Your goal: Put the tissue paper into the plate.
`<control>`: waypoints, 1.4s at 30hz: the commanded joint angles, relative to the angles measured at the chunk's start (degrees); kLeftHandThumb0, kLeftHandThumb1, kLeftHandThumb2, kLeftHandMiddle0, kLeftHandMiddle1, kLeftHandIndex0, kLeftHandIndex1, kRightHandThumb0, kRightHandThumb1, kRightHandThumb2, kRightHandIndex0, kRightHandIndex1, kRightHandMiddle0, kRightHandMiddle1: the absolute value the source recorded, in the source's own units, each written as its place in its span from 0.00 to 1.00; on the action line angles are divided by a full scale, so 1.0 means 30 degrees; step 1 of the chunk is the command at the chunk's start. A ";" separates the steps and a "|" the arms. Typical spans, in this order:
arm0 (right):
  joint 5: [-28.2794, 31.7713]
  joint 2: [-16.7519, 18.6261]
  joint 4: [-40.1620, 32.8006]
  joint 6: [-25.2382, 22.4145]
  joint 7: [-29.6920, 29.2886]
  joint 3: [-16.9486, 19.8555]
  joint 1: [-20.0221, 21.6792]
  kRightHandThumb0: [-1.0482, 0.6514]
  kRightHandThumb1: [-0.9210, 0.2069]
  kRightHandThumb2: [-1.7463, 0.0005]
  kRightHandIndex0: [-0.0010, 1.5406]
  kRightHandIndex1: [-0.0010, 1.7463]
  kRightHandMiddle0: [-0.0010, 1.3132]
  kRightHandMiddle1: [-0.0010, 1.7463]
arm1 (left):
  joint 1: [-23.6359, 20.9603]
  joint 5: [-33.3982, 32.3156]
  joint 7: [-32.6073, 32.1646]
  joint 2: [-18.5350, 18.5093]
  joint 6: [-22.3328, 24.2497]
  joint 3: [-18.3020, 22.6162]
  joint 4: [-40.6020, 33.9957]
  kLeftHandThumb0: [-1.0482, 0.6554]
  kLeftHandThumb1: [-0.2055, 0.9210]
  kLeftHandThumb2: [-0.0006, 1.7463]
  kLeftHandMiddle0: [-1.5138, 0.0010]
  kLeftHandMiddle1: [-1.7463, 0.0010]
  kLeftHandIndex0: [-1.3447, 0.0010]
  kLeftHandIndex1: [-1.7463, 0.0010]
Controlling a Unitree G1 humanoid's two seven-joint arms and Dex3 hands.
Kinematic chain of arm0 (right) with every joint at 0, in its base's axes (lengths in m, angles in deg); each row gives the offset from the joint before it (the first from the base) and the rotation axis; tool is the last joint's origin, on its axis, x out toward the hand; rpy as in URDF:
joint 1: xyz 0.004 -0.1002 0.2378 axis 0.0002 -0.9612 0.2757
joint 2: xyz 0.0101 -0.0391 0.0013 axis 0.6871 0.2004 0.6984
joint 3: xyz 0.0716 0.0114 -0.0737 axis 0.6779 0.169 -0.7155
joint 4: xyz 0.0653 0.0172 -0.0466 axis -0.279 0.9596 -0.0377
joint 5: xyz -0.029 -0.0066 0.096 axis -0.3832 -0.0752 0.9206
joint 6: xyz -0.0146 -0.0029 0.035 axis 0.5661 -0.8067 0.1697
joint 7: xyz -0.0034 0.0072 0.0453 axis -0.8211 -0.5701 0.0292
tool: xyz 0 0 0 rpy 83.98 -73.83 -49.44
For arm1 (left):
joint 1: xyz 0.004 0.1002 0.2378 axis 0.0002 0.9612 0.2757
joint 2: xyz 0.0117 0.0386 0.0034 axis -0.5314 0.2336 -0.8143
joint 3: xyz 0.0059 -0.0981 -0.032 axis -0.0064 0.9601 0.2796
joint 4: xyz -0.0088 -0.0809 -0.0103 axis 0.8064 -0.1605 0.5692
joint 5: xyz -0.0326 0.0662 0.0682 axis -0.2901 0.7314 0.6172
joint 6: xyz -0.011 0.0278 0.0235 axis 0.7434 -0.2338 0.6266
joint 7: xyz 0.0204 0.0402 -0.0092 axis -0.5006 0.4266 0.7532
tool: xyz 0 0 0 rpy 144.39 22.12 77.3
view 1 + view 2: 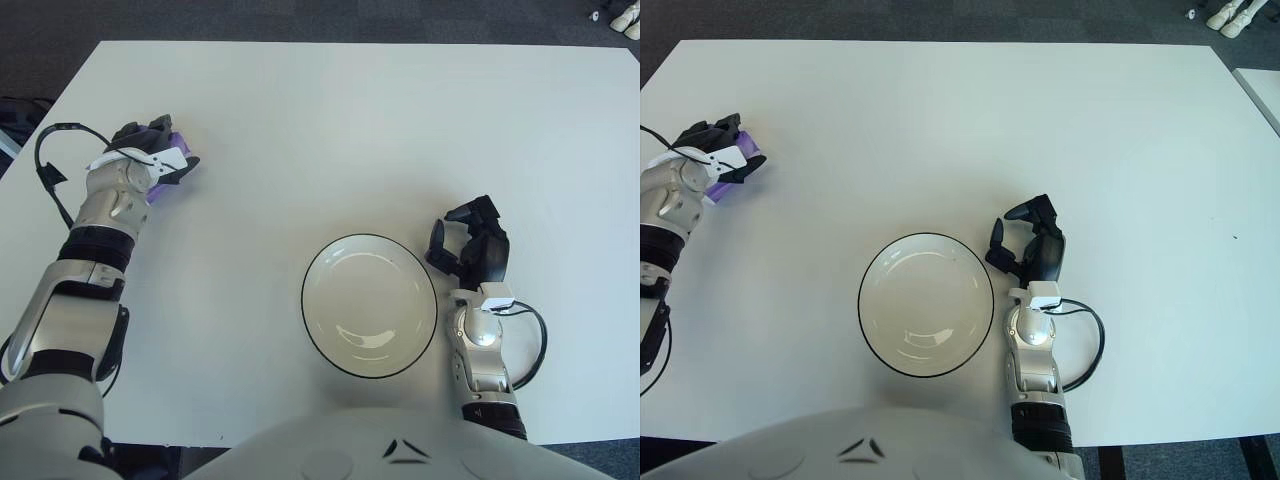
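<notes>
The tissue paper is a small purple pack [181, 142] at the table's far left. My left hand [150, 152] is on top of it with its fingers curled around it, so only purple edges show; the pack also shows in the right eye view [722, 188]. I cannot tell whether the pack is lifted off the table. A white plate with a dark rim [304, 290] stands empty near the front middle of the table. My right hand [468, 246] shows just to the right of the plate, fingers loosely bent and holding nothing.
The white table [330, 120] spans the view, with dark floor beyond its edges. A black cable [50, 170] loops off my left wrist at the table's left edge. White shoes [625, 15] stand on the floor at the far right.
</notes>
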 commanded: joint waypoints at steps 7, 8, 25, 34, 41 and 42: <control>-0.0117 0.0118 0.0684 -0.1382 -0.0146 0.0259 -0.1510 0.34 0.50 0.27 0.69 1.00 0.44 1.00 | 0.3229 -0.1062 -0.1993 0.1029 -0.1845 -0.0301 0.1590 0.06 0.82 0.36 1.00 0.54 1.00 0.69; -0.0171 0.0094 0.0628 -0.1477 -0.0144 0.0248 -0.1527 0.34 0.50 0.27 0.69 1.00 0.44 1.00 | 0.3301 -0.1057 -0.2416 0.1007 -0.2269 -0.0309 0.1655 0.07 0.78 0.38 1.00 0.47 1.00 0.61; 0.0245 0.0150 0.1004 -0.0901 -0.0024 0.0453 -0.1377 0.34 0.49 0.28 0.69 1.00 0.44 1.00 | 0.3311 -0.1584 -0.4833 0.1441 -0.3174 -0.0093 0.2551 0.37 0.30 0.72 0.58 0.00 0.78 0.00; 0.0103 0.0063 0.1233 -0.0513 -0.0034 0.0492 -0.1345 0.34 0.50 0.27 0.70 1.00 0.44 1.00 | 0.3480 -0.1466 -0.5270 0.1511 -0.3034 -0.0234 0.2326 0.35 0.51 0.70 0.44 0.00 0.61 0.00; 0.0068 0.0116 0.1289 -0.0373 -0.0189 0.0505 -0.1372 0.34 0.50 0.27 0.70 1.00 0.44 1.00 | 0.3854 -0.1682 -0.5407 0.1524 -0.3240 -0.0099 0.1753 0.59 0.22 0.92 0.44 0.00 0.53 0.05; 0.0050 0.0111 0.1266 -0.0385 -0.0203 0.0492 -0.1393 0.34 0.50 0.27 0.70 1.00 0.44 1.00 | 0.3913 -0.1731 -0.5532 0.1571 -0.3318 -0.0079 0.1752 0.60 0.21 0.93 0.44 0.00 0.53 0.05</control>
